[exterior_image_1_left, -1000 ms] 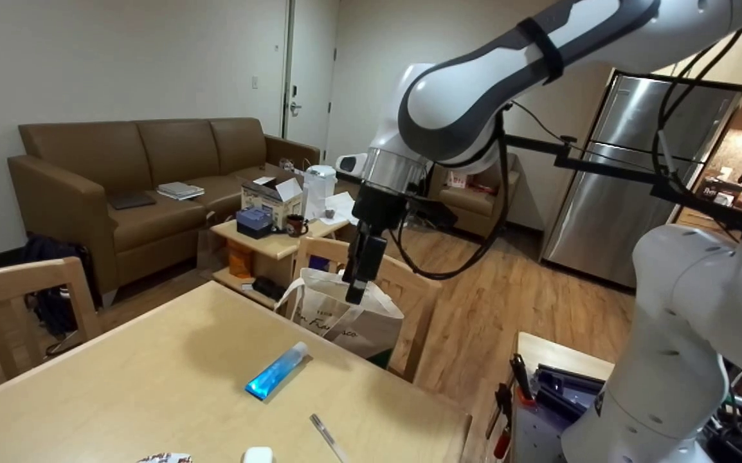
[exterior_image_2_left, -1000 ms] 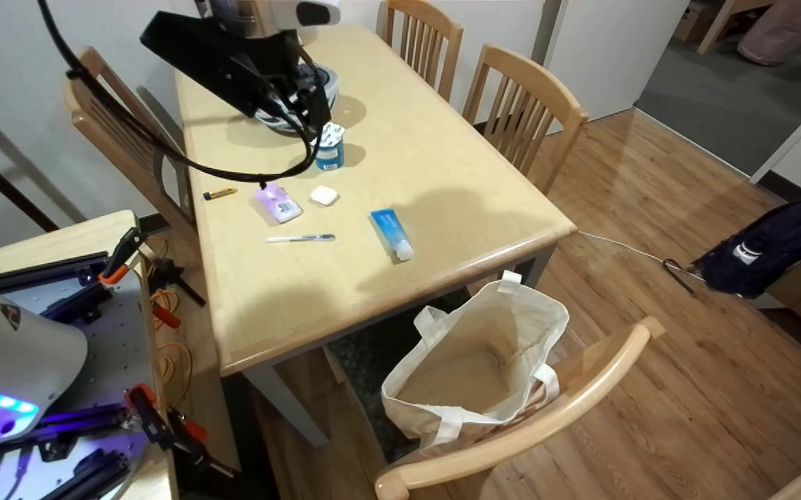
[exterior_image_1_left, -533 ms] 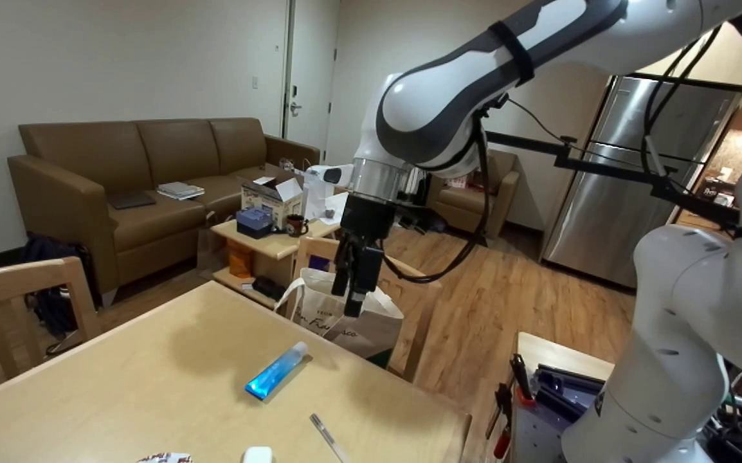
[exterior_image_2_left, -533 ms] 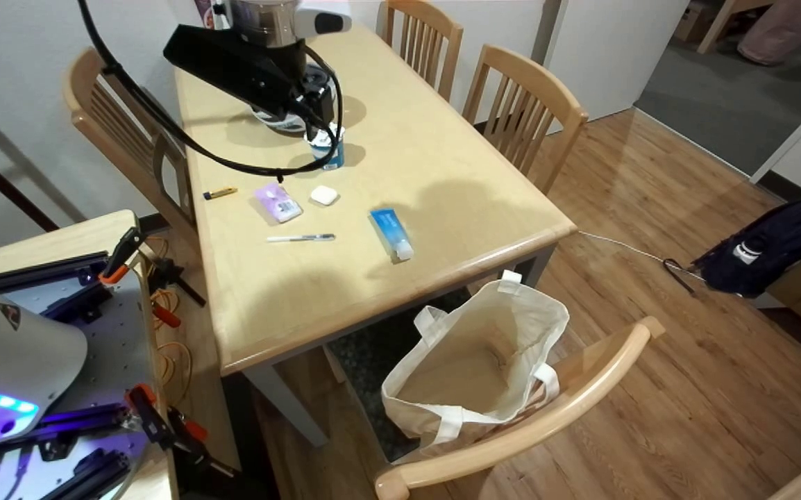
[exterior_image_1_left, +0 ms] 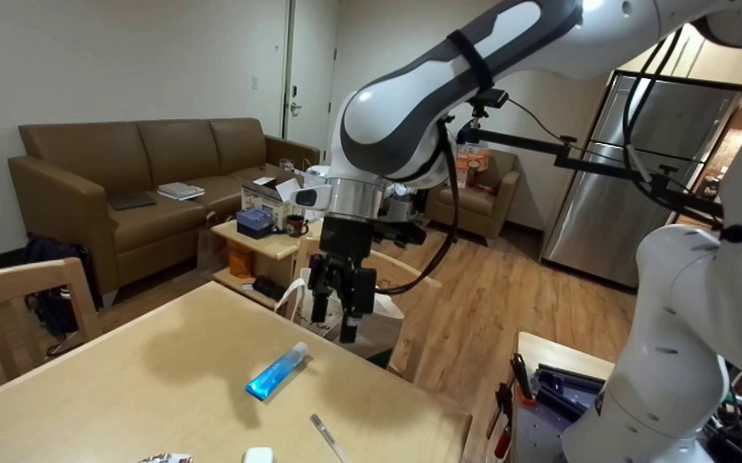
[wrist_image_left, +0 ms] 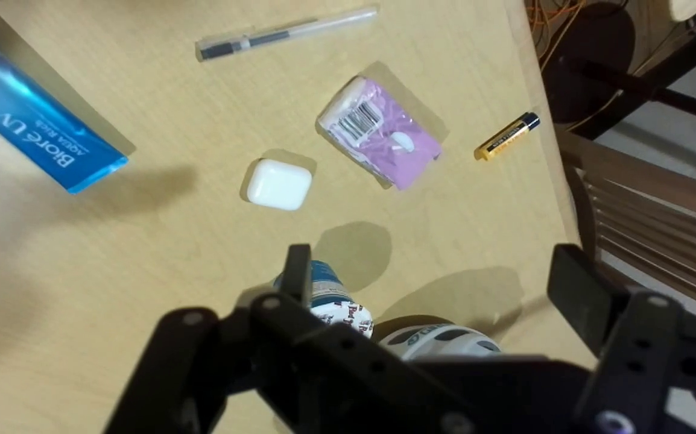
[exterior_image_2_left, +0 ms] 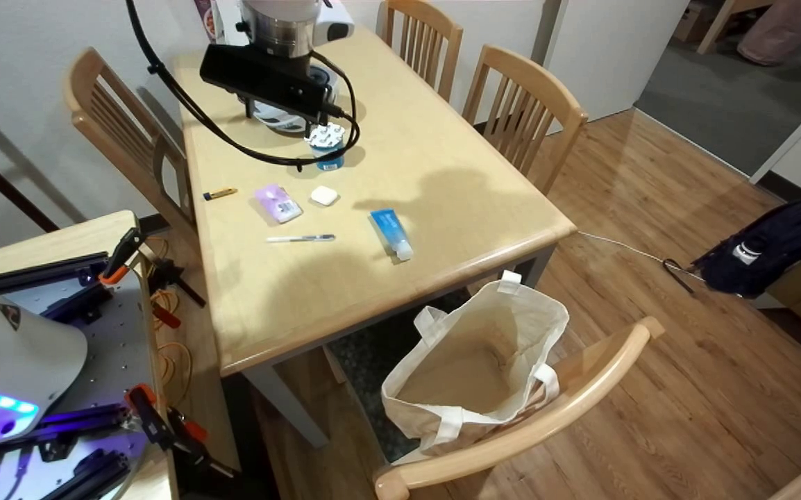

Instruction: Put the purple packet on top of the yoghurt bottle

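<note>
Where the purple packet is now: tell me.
In the wrist view, the purple packet lies above and right of centre, between the white case and the yellow tube.

On the desk, count one purple packet, one yoghurt tub, one blue tube, one pen, one white case, one yellow stick, one helmet; around it, four chairs.

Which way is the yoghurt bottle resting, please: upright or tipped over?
Upright: in an exterior view, the yoghurt bottle stands on the table, its patterned lid on top and its blue side below.
</note>
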Action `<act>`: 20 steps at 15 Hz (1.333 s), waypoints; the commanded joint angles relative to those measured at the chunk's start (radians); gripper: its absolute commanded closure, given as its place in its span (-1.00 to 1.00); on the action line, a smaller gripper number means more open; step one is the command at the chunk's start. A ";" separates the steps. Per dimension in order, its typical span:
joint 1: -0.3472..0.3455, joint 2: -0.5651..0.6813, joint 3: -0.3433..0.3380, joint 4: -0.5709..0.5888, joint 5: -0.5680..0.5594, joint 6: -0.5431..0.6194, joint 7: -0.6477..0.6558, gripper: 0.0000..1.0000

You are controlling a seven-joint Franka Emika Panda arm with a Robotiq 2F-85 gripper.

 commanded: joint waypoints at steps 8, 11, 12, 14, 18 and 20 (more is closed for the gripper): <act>-0.029 0.227 0.162 0.172 0.001 -0.126 -0.239 -1.00; -0.049 0.214 0.209 0.149 -0.028 -0.120 -0.189 -1.00; -0.048 0.254 0.225 0.178 -0.039 -0.135 -0.188 -1.00; -0.050 0.297 0.235 0.211 -0.051 -0.145 -0.192 -1.00; -0.009 0.316 0.235 0.243 -0.303 -0.088 -0.131 -1.00; 0.003 0.336 0.251 0.267 -0.415 -0.082 -0.130 -1.00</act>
